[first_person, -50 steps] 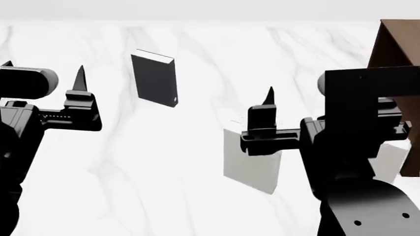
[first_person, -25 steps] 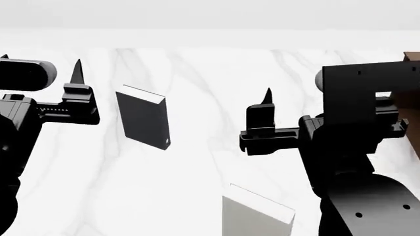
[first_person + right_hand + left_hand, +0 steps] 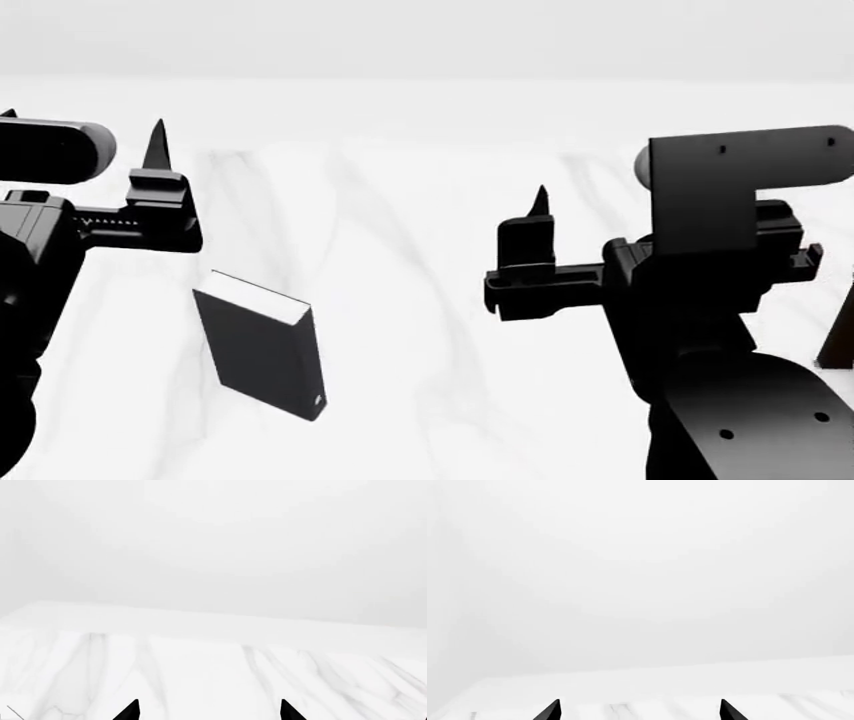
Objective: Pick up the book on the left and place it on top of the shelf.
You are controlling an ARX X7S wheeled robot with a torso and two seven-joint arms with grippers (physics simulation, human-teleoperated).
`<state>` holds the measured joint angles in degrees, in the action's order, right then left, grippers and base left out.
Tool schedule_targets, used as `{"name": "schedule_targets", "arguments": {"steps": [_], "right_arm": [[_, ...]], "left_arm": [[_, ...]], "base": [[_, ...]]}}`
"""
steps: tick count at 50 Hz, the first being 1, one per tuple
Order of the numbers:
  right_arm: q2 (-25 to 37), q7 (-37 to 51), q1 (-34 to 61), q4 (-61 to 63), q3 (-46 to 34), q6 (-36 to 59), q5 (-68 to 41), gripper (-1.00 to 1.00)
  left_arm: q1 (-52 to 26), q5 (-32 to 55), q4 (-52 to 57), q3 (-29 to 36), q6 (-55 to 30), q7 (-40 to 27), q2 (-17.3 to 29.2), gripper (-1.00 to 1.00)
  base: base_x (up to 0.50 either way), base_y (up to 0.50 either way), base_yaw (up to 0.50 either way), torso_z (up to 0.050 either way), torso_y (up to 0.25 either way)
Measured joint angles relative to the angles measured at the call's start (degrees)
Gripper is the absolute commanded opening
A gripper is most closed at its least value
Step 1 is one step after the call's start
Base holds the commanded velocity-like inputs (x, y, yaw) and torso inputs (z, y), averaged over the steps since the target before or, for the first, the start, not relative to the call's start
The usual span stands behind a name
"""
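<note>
Much is cut off here. Of the shelf (image 3: 839,340) only a dark brown sliver shows at the right edge of the head view, behind the right arm. In each wrist view only two black fingertips poke in at the picture's edge, well apart, with nothing between them. So the left gripper (image 3: 639,711) is spread and empty, and the right gripper (image 3: 209,711) likewise. In the head view each gripper shows only one pointed finger against the pale ground; the rest blends into black arm housing.

The book (image 3: 259,343), dark charcoal with a white page edge along its top and a small pale mark near its lower corner, stands upright on the table (image 3: 400,200) at the lower left, below the left gripper and apart from it.

The table is white marble with faint grey veins. Beyond its far edge the room is plain, featureless pale grey.
</note>
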<state>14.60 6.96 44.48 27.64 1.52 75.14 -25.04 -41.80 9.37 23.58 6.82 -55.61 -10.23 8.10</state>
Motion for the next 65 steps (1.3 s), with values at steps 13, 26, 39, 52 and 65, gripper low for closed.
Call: {"name": "schedule_targets", "arguments": {"steps": [13, 26, 39, 52, 65], "right_arm": [[0.26, 0.0, -0.35, -0.67, -0.38, -0.59, -0.28, 1.0], [0.51, -1.94, 1.16, -3.07, -1.13, 2.68, -2.7, 1.0], [7.85, -16.08, 5.55, -8.81, -15.39, 2.34, -7.33, 1.0], [11.49, -28.19, 8.02, -15.1, -26.14, -4.39, -8.44, 1.0], [11.85, -32.6, 8.61, -18.62, -30.55, -8.57, -8.1, 1.0]], "left_arm": [[0.09, 0.47, -0.36, 0.33, 0.43, -0.34, 0.33, 1.0], [0.15, 0.95, -0.62, 0.56, 0.71, -0.68, 0.67, 1.0], [-0.05, 1.28, -0.82, 0.85, 0.87, -1.09, 1.03, 1.0], [-0.1, 1.57, -1.12, 1.09, 1.13, -1.48, 1.45, 1.0], [0.14, 1.82, -1.53, 1.52, 1.64, -1.85, 1.79, 1.0]], "base": [[0.5, 0.0, 0.0, 0.0, 0.002], [0.02, 0.0, 0.0, 0.0, 0.002], [0.0, 0.0, 0.0, 0.0, 0.0], [0.0, 0.0, 0.0, 0.0, 0.0], [0.0, 0.0, 0.0, 0.0, 0.0]]}}
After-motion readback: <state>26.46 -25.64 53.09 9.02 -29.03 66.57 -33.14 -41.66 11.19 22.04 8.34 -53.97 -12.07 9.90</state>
